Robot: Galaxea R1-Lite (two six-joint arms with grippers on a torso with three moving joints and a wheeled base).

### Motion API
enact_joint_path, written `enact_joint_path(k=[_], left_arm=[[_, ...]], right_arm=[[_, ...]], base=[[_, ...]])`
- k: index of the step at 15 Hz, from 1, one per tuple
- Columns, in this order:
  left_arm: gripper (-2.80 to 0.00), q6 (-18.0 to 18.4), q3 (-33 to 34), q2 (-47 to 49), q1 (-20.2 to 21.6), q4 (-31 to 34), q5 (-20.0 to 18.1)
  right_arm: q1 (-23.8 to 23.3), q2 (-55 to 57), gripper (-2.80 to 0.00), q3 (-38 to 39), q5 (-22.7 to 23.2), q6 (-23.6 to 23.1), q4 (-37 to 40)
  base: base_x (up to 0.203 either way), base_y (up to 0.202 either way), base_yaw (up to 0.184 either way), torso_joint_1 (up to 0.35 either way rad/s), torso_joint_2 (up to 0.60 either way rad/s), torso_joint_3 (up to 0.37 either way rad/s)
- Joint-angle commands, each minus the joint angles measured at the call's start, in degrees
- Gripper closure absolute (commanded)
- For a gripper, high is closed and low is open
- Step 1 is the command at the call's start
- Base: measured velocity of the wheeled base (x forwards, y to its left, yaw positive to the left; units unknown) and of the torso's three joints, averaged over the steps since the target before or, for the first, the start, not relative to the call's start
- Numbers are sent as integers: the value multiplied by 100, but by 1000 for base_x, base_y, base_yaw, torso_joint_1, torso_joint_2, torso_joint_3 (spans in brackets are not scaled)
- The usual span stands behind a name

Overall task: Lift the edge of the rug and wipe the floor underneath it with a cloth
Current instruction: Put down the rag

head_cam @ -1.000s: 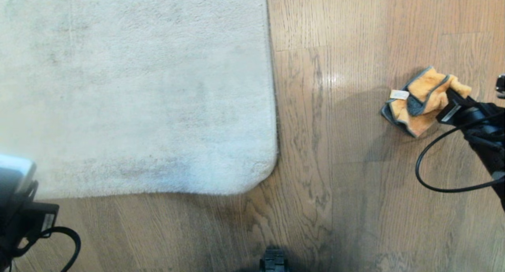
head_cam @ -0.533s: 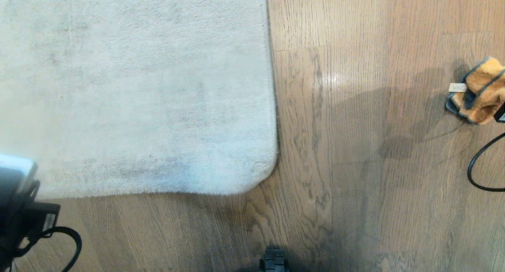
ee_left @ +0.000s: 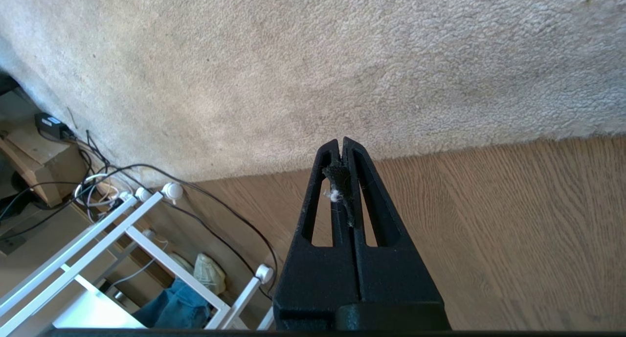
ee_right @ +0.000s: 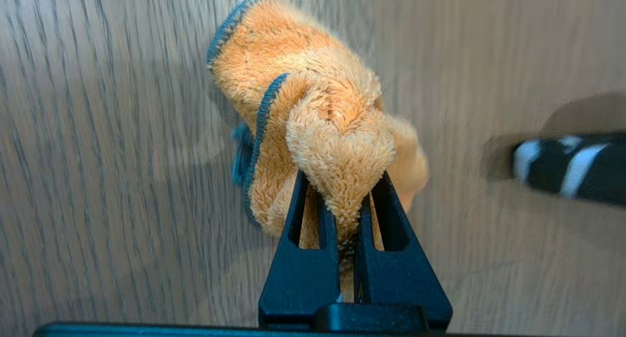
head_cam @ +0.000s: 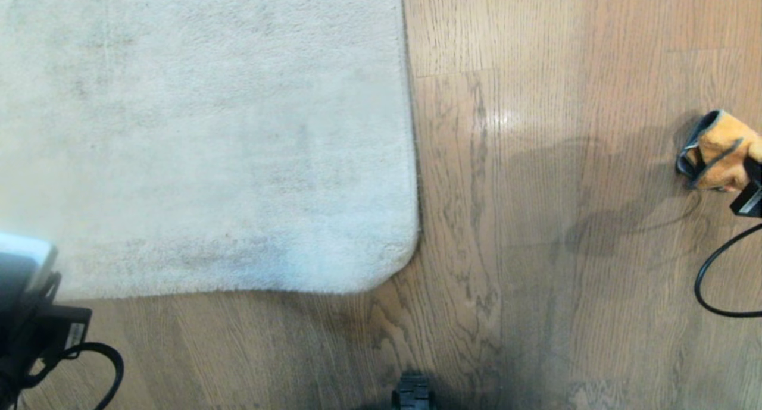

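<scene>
The pale grey rug [head_cam: 202,136] lies flat on the brown wood floor [head_cam: 524,219]. Its rug edge [head_cam: 412,160] runs down to a rounded corner. Far to the right of it, my right gripper [ee_right: 342,180] is shut on a fold of the orange cloth [ee_right: 313,126], which hangs bunched just over the planks. The head view has the cloth [head_cam: 717,151] at its right border, with the gripper [head_cam: 751,187] mostly cut off. My left gripper [ee_left: 341,144] is shut and holds only a bit of lint. It hovers over the floor [ee_left: 489,229] beside the rug's near border [ee_left: 489,144].
A white metal rack [ee_left: 122,239] and loose cables [ee_left: 98,175] stand at the rug's far side in the left wrist view. A black-and-white striped thing [ee_right: 572,166] lies near the cloth. My arm's black cable [head_cam: 714,291] loops at the right. A dark robot part [head_cam: 412,395] shows at the bottom.
My right gripper has carried the cloth to the right, to the border of the head view, and the cloth has bunched up. The left arm and the rug have not moved.
</scene>
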Motion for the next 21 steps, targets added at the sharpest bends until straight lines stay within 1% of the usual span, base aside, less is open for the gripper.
enact_joint_path(k=[1,5,6,11,14,17,21], left_arm=[[0,15,3,8,2,-29,16],[0,15,12,8,8,-29,25],[0,15,12,8,8,-29,25],[0,15,1,-9,8,-47,25],[0,15,-14,-18,8,-82,34],[0,15,-23,-35,8,-108,38],[0,-12,-32,-115,-1,-117,36]], right_arm=[[-1,313,0,43,114,11,-270],[-1,321,0,137,114,7,-270],[-1,321,-280,185,114,3,-270],[-1,244,-280,449,114,-5,-270],[-1,-21,-280,581,193,8,-270],[-1,-460,-280,1000,446,11,-270],[-1,-1109,-280,1610,474,12,-270]], base=[[0,0,0,0,0,0],[0,0,0,0,0,0],[0,0,0,0,0,0],[0,0,0,0,0,0],[0,0,0,0,0,0],[0,0,0,0,0,0],[0,0,0,0,0,0]])
